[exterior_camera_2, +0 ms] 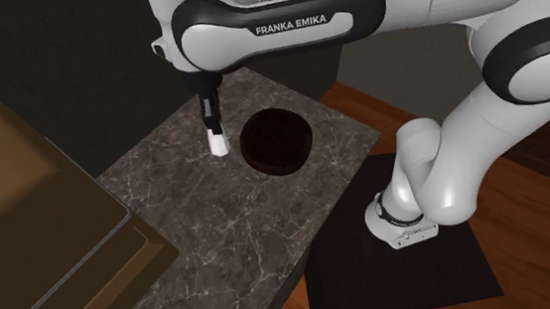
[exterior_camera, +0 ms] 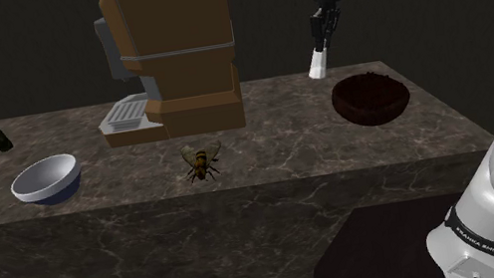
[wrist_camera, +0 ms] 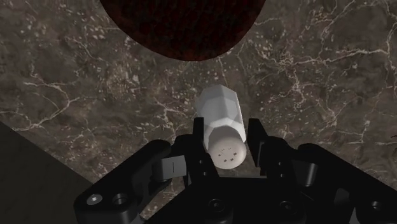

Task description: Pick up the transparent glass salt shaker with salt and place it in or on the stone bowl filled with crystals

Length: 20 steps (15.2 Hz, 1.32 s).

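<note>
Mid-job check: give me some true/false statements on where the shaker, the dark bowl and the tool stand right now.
1. The tool is shut on the white salt shaker. True.
2. The salt shaker rests inside the dark bowl. False: it hangs in the tool above the counter, beside the dark bowl.
3. A bee figure lies on the counter in front of the brown coffee machine. True.
4. The pale bowl stands right next to the dark bowl. False: it stands towards the shoulder view's left, with the coffee machine between the two.
</note>
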{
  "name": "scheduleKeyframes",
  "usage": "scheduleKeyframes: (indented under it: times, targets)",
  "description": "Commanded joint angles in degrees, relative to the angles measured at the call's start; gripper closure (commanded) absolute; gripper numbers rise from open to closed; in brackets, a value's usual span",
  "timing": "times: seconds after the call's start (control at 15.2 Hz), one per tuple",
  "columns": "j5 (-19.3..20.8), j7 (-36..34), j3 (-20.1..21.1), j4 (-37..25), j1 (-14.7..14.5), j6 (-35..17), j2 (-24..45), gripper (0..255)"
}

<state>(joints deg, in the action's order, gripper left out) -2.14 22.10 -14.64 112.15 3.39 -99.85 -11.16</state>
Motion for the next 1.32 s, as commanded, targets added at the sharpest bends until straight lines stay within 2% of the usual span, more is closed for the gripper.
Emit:
scheduleKeyframes:
  times: [0.0,0.59,1.25]
  targets:
    - [0.0,-0.2,0.1,-1.5,0.0,1.5,0.0,255]
    - [-0.2,-0.5,0.1,-8.9,-0.1,8.2,0.8,255]
    - [5.1,4.7,-2.8,0.2,3.6,14.9,-15.4,255]
